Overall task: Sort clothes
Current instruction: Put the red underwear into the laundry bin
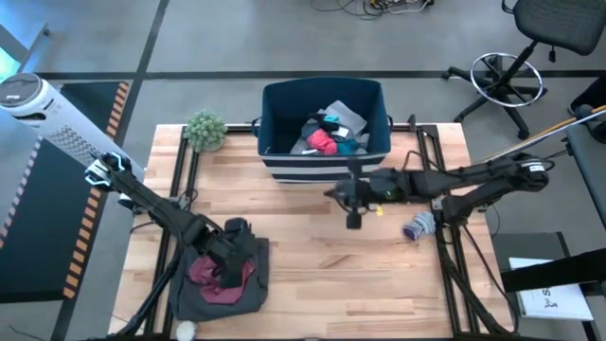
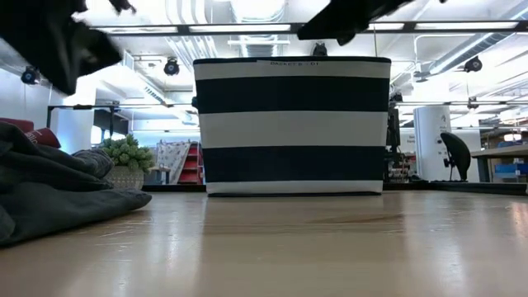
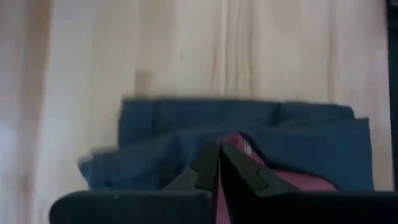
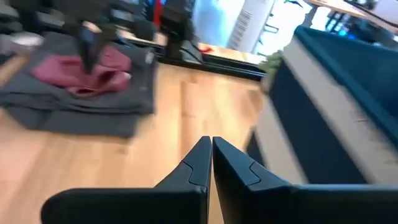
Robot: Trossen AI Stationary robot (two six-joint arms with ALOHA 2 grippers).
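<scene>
- Partly sorted, by the look of it: maroon garment [image 1: 216, 272] laid on top of dark grey garment [image 1: 220, 284] as a pile at roughly 7 o'clock on the tabletop [image 1: 312, 256].
- Still unsorted, it seems: a jumble of clothes in the striped bin [image 1: 325, 169] at 12 o'clock, with a red piece [image 1: 322, 140], a teal piece [image 1: 345, 146] and a grey piece [image 1: 343, 117] showing over the rim.
- Also left: a small bluish sock [image 1: 418, 226] lying alone at about 3 o'clock, near the right arm.
- Left gripper [image 1: 233, 248] hovering above the pile, fingers pressed together in the left wrist view, with maroon cloth showing below the tips; not pinching it.
- Right gripper [image 1: 352, 201] hanging just in front of the bin, fingers clenched and holding nothing in its own wrist view.
- Only from above: the bin's contents and the sock.
- Only from table height: the bin's navy and white stripes [image 2: 291, 125] face on, the grey pile's edge [image 2: 66, 198] lying flat on the wood, contents hidden.
- Only from the right wrist: the pile seen from the side, with the left gripper [image 4: 89, 38] hovering over the maroon cloth [image 4: 81, 70].
</scene>
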